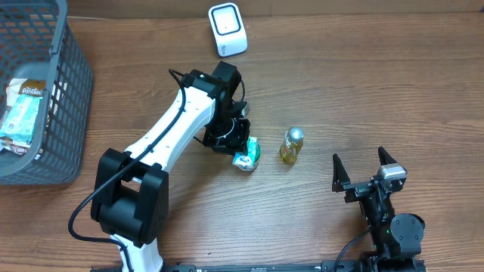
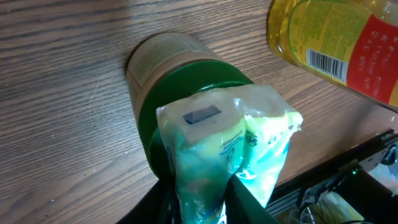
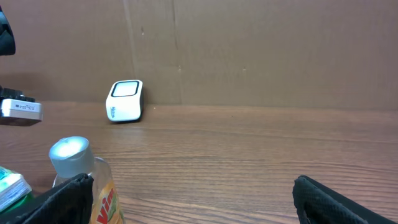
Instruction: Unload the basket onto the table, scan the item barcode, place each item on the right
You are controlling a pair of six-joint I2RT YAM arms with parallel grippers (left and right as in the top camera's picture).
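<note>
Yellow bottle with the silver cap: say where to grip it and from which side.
Take the yellow bottle round its body, below the cap, coming level from the robot's right. It seems to stand upright, and the left gripper with its packet crowds the other side.

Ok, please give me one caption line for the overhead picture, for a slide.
Left gripper grips a green packet beside a yellow bottle; the white scanner stands farther back.

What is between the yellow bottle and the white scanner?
Nothing, just bare wooden table. The overhead view shows that between the bottle and the scanner.
</note>
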